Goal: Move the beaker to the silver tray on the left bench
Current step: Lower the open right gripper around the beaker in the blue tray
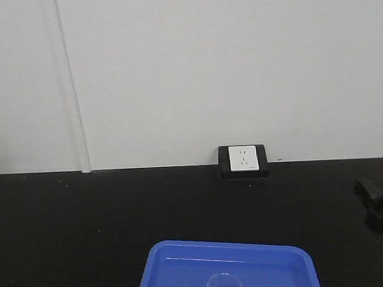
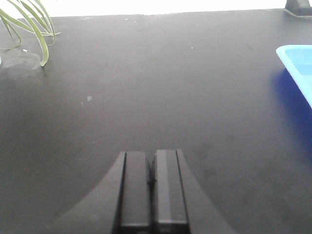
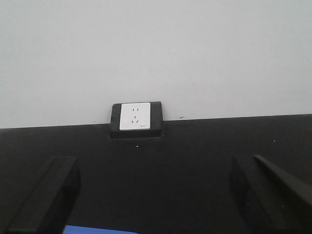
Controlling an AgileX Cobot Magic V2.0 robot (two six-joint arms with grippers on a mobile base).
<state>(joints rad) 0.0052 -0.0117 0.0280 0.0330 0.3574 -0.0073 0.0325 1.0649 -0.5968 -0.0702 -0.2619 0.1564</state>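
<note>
- Beaker [image 1: 224,284] inside the blue tray [image 1: 179,273], about mid-width and close to its near edge. Clear glass with only the round rim showing, so judged upright, long axis vertical.
- Right pincer [image 3: 153,170] judged just right of the blue tray, going by the sliver of blue low and left in the right wrist view. Fingers spread wide, nothing between them.
- From that pincer, beaker judged to lie leftward, lower and back toward the tray's near edge. Not seen from the wrist at all.
- Right arm held level, aimed past the tray's far rim at the wall rather than down at the glass. Judged the nearer arm. Coming move likely calls for drawing back, swinging left over the tray and tipping down, so the open fingers straddle the upright glass from above or from the side.
- Left pincer [image 2: 151,165] well left of the blue tray, fingers pressed together and gripping nothing, low over the bench [image 1: 68,240]. Only the tray's corner at the right margin of its view, so the farther arm.
- Plant leaves [image 2: 29,24] farther left of the tray again.
- Beyond the tray's far rim: bare bench, then a wall socket [image 1: 242,159] at the foot of the white wall [image 1: 207,65].
- Silver tray in none of the views; direction from the blue tray cannot be told.
</note>
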